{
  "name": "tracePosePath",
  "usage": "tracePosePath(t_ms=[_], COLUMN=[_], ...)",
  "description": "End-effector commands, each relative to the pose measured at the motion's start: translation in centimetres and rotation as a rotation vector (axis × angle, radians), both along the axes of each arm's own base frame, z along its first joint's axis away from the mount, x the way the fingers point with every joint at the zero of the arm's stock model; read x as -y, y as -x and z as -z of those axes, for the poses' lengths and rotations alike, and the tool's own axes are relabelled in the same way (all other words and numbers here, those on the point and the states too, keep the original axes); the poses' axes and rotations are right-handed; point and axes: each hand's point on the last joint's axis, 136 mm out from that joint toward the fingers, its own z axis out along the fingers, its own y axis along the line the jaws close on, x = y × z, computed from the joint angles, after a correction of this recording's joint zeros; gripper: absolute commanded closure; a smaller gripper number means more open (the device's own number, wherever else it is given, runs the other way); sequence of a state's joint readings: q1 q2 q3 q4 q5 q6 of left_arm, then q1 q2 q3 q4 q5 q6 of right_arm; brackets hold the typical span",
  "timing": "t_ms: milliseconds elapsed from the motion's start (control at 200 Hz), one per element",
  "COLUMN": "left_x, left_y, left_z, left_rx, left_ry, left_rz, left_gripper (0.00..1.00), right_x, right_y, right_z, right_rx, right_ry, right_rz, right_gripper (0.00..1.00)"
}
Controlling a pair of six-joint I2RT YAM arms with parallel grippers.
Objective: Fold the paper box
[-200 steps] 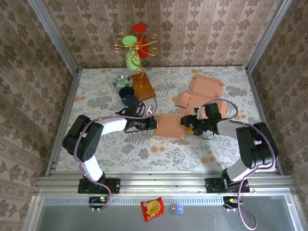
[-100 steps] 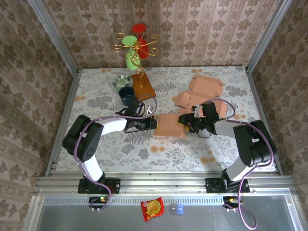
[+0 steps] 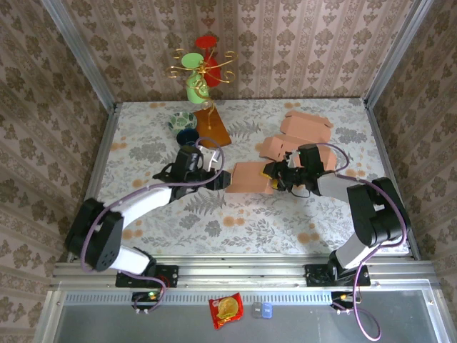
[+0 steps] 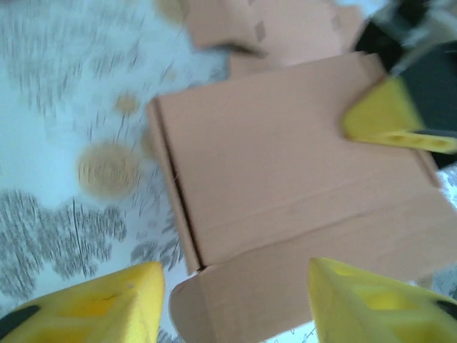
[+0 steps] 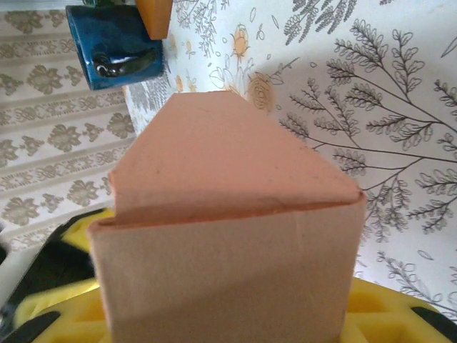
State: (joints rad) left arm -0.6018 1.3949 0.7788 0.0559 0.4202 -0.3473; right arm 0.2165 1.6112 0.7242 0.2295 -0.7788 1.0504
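On the left, the left gripper [image 3: 218,178] has its jaws standing apart with nothing between them. In its wrist view the two yellow fingertips [image 4: 93,311] frame the left end of the paper box [image 3: 249,177], near it but not touching.

The box lies in the middle of the flowered table [image 3: 157,214], between the two grippers. It is folded into a low closed shape. A loose flap [image 4: 285,293] sticks out along the edge that faces the left gripper (it does not look tucked in yet).

On the right, the right gripper [image 3: 274,176] is closed on the right end of the box. One yellow finger lies on the top panel, and in its own wrist view the cardboard sits between the pads [image 5: 400,314].

I judge that the step in hand is closing the last flaps while the right side holds the box steady. The next move calls for the left gripper to reach the loose flap and push it into the body without dragging the box out of the right grip.
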Motion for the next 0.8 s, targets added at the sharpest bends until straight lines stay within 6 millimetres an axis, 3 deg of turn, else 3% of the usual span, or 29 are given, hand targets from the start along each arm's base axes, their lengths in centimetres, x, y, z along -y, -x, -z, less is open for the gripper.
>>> tracePosePath(t_ms=[0, 220, 525, 795], left_x=[1.1, 2.1, 2.6, 3.5], left_y=[1.8, 6.1, 6.2, 8.4], left_z=[-2.7, -2.6, -1.9, -0.2], left_rx=[0.279, 0.499, 0.616, 0.618], left_ry=[-0.019, -0.168, -0.228, -0.261], left_rz=[0.218, 0.546, 0.635, 0.781], left_gripper=[0.39, 0.31, 0.22, 0.22], right_x=[-0.2, 0.3, 0.0, 0.2], right_y=[0.3, 2.0, 6.2, 7.0], right_z=[-1.8, -2.1, -1.3, -0.7], right_rx=[-0.107, -0.356, -0.687, -0.768], right_ry=[-0.087, -0.152, -0.207, -0.223], right_rz=[0.033, 0.125, 0.126, 0.149], right_gripper=[0.61, 0.63, 0.6, 0.62])
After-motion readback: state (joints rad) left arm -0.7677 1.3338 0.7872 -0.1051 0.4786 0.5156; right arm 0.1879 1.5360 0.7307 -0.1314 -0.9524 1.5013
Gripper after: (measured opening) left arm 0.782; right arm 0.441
